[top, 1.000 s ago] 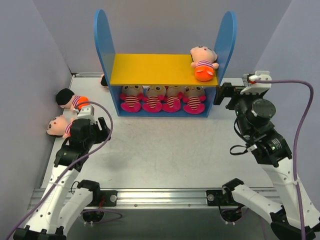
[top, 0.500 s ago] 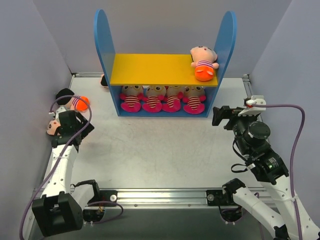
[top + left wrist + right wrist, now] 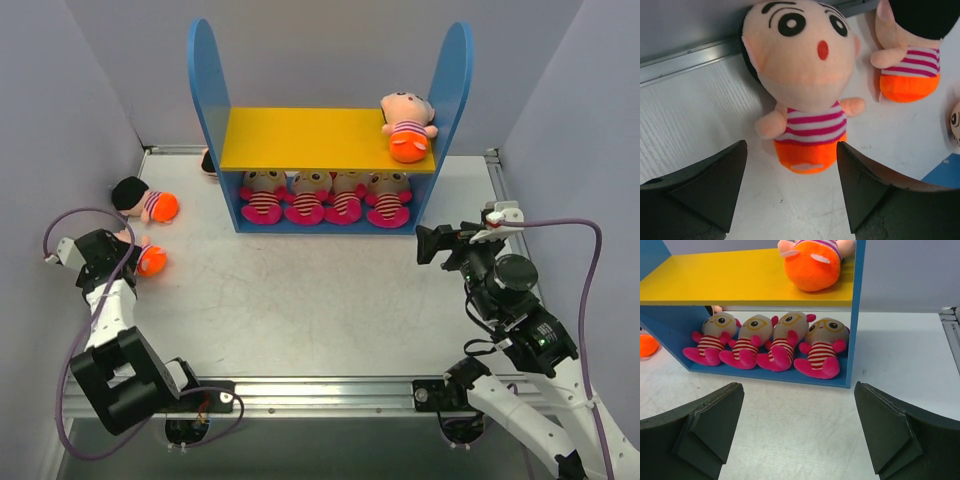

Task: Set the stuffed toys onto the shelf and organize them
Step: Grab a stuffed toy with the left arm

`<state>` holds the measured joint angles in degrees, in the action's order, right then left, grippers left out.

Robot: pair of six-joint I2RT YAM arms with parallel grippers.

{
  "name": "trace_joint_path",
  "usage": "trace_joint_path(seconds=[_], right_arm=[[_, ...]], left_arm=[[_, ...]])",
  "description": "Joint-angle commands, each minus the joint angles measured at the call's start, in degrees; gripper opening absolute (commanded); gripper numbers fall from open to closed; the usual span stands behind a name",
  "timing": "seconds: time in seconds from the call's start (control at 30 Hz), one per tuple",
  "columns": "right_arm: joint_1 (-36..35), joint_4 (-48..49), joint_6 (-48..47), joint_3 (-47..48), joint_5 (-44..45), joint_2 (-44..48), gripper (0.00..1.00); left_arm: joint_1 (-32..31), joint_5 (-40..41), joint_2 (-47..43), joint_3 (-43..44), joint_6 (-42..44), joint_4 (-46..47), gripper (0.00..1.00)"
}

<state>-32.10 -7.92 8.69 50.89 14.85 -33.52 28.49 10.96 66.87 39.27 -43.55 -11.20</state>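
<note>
Swung out leftward, the left tool (image 3: 791, 149) now hangs wide open, a peach-headed toy (image 3: 805, 85) lying lengthwise straight ahead, orange bottom nearest.

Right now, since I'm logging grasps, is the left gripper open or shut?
Open: the left gripper shows its fingers wide apart, the peach-headed toy lying untouched beyond them.

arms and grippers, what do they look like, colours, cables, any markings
The left arm and right arm have white links with black joints. A purple cable loops off each wrist. The left gripper and right gripper have matte black, wedge-shaped fingers. No markings show.
</note>
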Motion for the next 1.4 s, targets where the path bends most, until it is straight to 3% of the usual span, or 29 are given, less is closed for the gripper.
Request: trace_joint_path(seconds=[0.0,0.63,0.87,1.03,1.13,1.27,1.3,1.37], right_arm=[[-0.9,2.4,-0.9,-1.1,-0.6,-0.1,1.0],[-1.3,3.2,-2.1,-1.5,-6.1,-4.1,0.99],[-1.4,2.7,-2.2,-1.5,-6.9,-6.0,0.98],[-1.3,2.3,-2.4,-1.4,-6.9,-6.3,0.98],[-1.4,2.5,-2.4,-1.7,-6.7,-6.0,0.98],[-1.4,2.6,-2.4,-1.5,-6.8,-6.5,0.98],[-1.3,2.6,-2.5,-1.5,-6.9,-6.6,0.98],[-1.3,2.6,-2.5,-1.6,-6.8,-6.6,0.98]], left_arm=[[3.7,-3.7,3.6,0.8,0.0,9.5,0.81],[6.2,-5.2,15.5,-0.4,8.7,27.8,0.89],[6.3,-4.6,17.1,2.4,9.6,23.6,0.83],[6.2,-5.6,19.6,5.5,10.3,19.6,0.71],[6.3,-5.6,19.5,5.5,10.6,19.6,0.58],[6.2,-5.6,19.4,5.4,11.5,19.5,0.29],[6.1,-5.7,19.4,5.5,11.6,19.5,0.13],[6.0,-5.9,19.3,5.6,11.9,19.1,0.03]])
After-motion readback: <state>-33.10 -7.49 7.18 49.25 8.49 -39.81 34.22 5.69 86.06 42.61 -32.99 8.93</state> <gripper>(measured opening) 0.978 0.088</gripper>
